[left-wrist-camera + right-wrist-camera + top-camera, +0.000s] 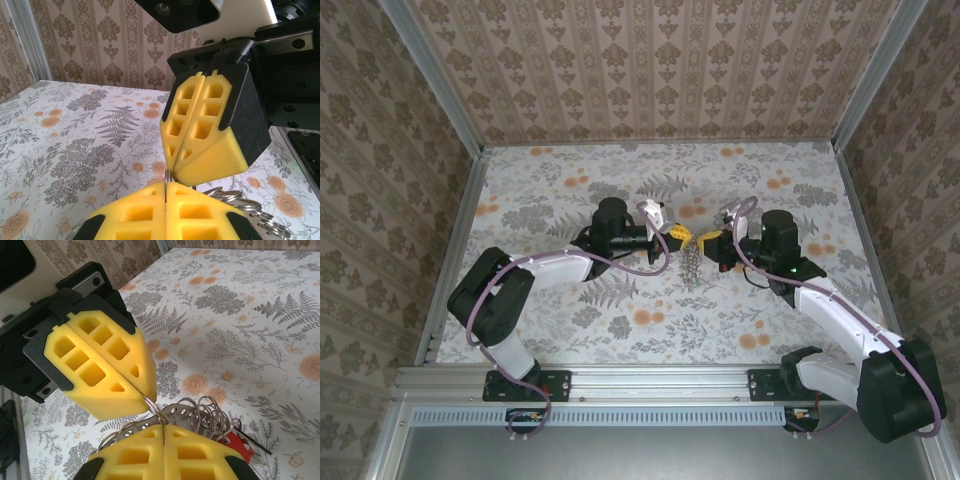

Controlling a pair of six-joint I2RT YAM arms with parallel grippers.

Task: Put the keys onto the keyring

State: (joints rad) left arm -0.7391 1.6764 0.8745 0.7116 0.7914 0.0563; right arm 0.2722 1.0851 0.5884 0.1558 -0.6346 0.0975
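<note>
- Right wrist view: the right claw (164, 432) is pressed closed on the wire loops of the keyring (192, 412), which fan out just past its tips.
- Facing it tip to tip, the left claw (144, 396) is closed too, nipping one thin loop at its very point.
- A red key (240, 446) sits in the bunch beside the right claw; I cannot make out other keys.
- From above, the bunch dangles between both claws over the middle of the counter (650, 340).
- The keyring looks light and limp as a whole, with thin, stiff, slippery wire, so it will likely sag and swing.
- Best hold, I judge: one loop pinched flat near the tips, and a key by its plastic head.
</note>
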